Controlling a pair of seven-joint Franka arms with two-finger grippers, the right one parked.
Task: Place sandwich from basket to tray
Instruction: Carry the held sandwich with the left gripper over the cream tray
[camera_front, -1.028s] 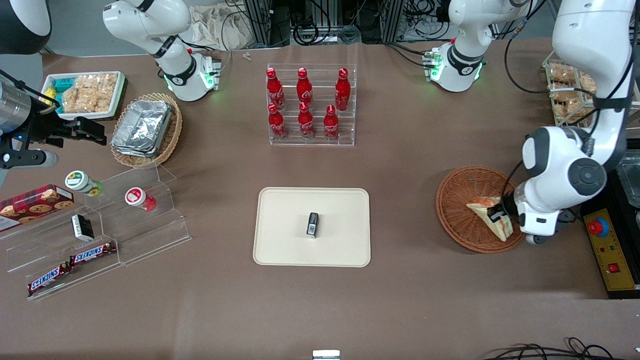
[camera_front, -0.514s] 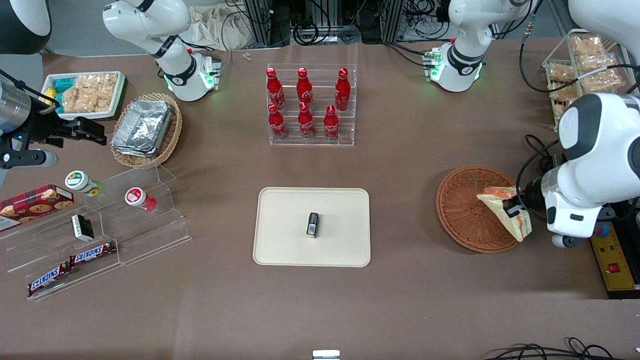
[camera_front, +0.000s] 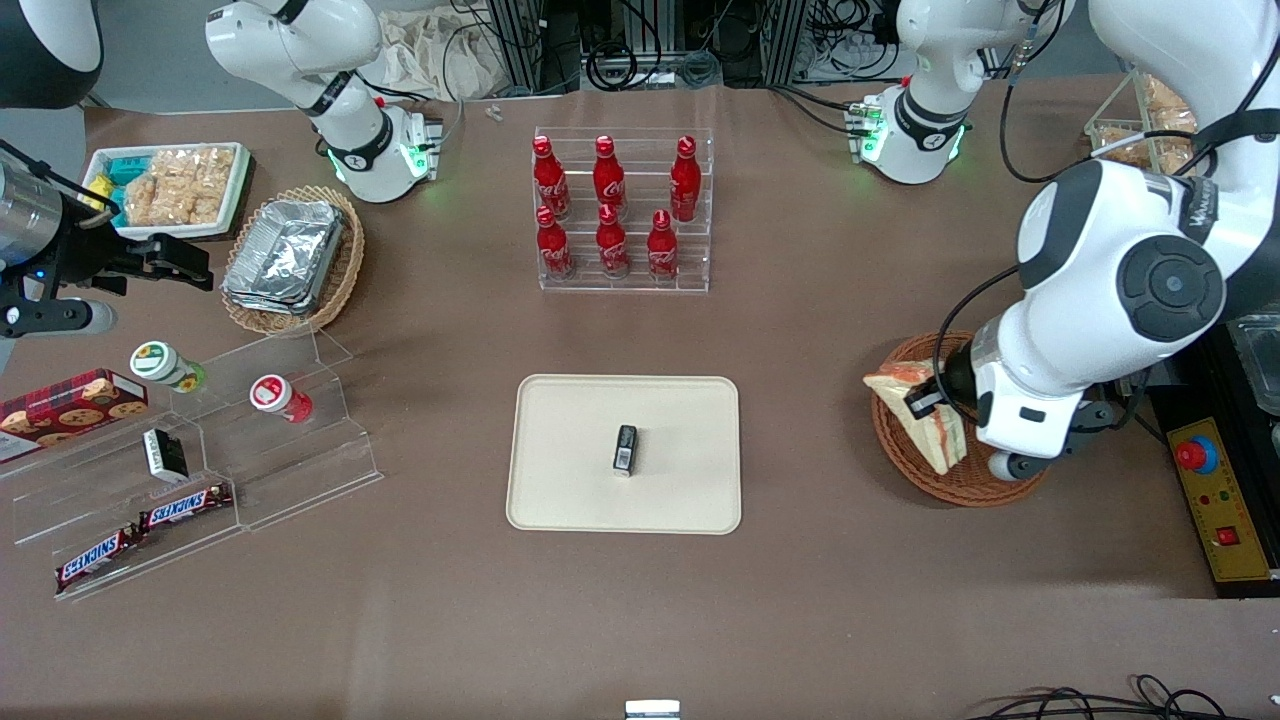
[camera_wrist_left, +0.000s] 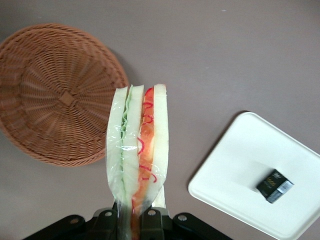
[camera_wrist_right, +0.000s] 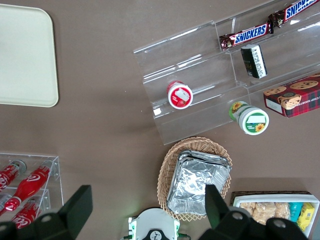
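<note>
**Sandwich: held, off the basket**

1 sandwich (camera_wrist_left: 137, 155), clamped edge-up in my gripper (camera_wrist_left: 134, 220), above the basket (camera_front: 905, 450) rim nearest the tray (camera_front: 560, 490). 1 small black box (camera_front: 626, 448) lies on the tray.

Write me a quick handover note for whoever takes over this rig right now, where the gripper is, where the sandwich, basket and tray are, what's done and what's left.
Gripper: shut on the sandwich, held in the air above the basket's rim nearest the tray.
Sandwich: lifted clear of the basket, hanging with its filling edge showing in the wrist view; not yet over the tray.
Basket: has nothing in it now, toward the working arm's end of the table.
Tray: at the table's middle, with a small black box already lying near its centre.
Done: pick from basket.
Left: carry the sandwich over to the tray, set it down on a bare part beside the box, release.
</note>
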